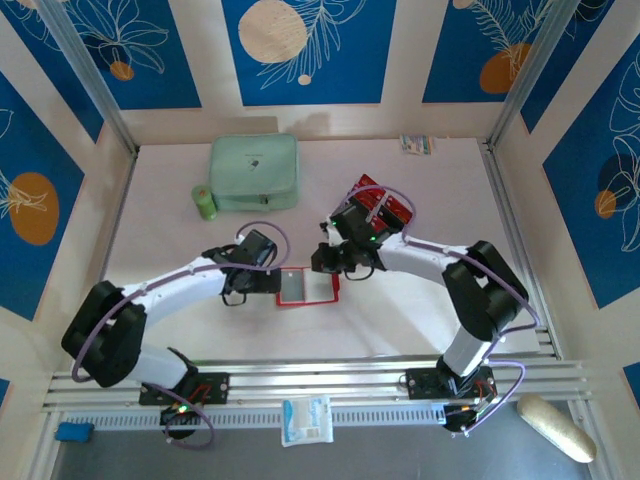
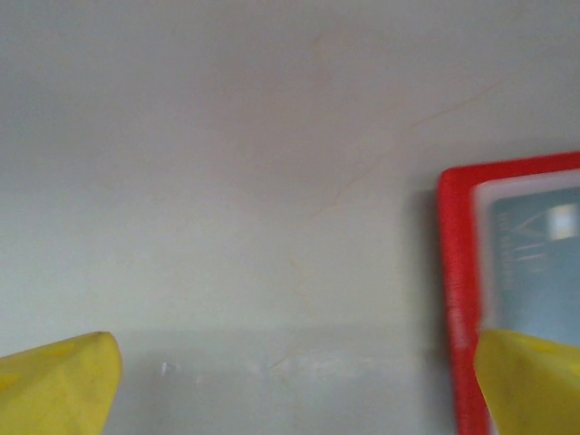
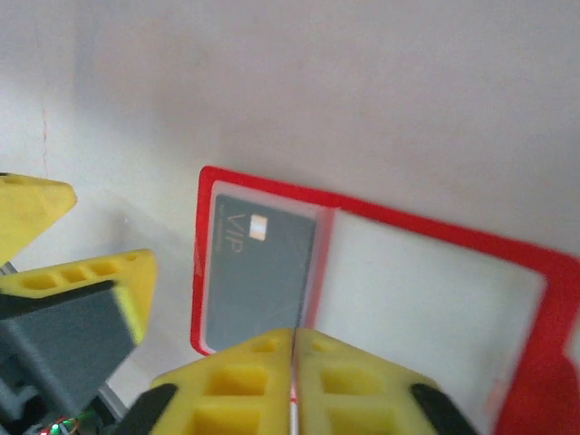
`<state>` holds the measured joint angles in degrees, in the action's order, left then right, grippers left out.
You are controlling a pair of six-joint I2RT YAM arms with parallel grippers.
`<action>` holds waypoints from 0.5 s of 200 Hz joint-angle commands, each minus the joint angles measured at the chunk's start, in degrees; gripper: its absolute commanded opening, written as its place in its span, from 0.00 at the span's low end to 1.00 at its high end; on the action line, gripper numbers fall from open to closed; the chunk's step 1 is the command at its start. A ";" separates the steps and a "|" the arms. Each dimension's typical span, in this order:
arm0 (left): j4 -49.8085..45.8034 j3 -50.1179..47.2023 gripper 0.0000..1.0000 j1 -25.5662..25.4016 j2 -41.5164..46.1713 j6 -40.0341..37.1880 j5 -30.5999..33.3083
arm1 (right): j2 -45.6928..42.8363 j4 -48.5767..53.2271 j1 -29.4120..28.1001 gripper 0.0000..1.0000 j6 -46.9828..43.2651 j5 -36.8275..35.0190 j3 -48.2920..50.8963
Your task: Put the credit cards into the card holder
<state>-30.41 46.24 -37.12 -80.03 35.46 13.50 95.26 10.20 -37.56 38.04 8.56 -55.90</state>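
The right gripper (image 3: 294, 343) hangs over the far edge of the open card holder (image 3: 435, 234), in line with the fold. Its yellow fingers are pressed together. A thin red line shows in the seam between them, but I cannot tell whether it is a card.

The left gripper (image 2: 290, 381) is spread wide just beside the holder's left edge. One fingertip is over bare table (image 2: 227, 136) and the other overlaps the red border.

The holder lies flat between the two grippers, and both clear sleeves face up. The left sleeve holds a grey card (image 3: 258, 272) marked VIP, which sits fully inside. The right sleeve looks pale and bare.

More credit cards (image 1: 390, 207), red and black, lie beyond the right arm and are partly hidden by it. A mint-green case (image 1: 254, 172) sits farther back on the left, with a small green cylinder (image 1: 205, 203) just beside it.
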 commanded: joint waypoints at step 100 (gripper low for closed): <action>3.10 9.02 1.00 -8.02 -5.40 5.12 -6.13 | 4.18 0.95 0.29 0.17 -0.58 0.69 0.14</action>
<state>-28.34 53.95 -43.64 -83.40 38.59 8.51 97.14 10.79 -36.10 37.50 9.21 -54.02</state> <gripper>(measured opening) 0.998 0.177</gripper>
